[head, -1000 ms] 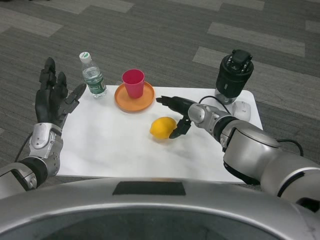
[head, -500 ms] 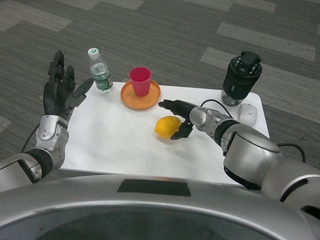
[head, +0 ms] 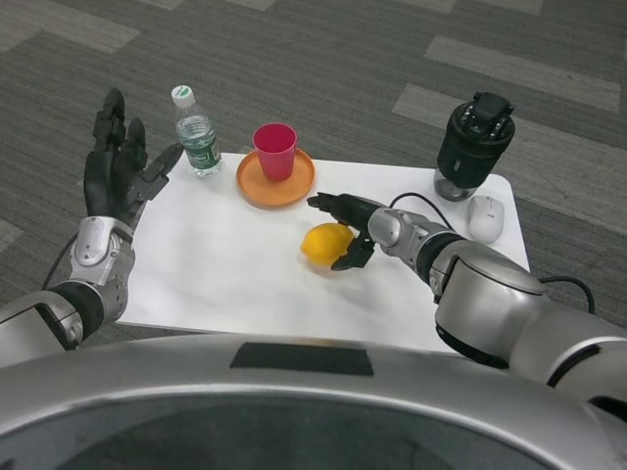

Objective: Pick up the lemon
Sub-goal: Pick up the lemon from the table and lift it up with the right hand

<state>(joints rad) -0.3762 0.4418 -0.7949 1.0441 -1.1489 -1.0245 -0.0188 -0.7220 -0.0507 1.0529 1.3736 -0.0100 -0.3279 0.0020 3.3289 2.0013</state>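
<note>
My right hand cups the lemon at mid-table, fingers spread around its right side, seemingly touching but not yet gripping; my left hand waits open, raised by the table's left edge

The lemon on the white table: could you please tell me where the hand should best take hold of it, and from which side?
Grip the lemon across its rounded middle, coming from its right, where the right hand already brackets it, fingers above and thumb below. It lies on its side on the table, so the wide belly likely offers the steadiest hold.
</note>
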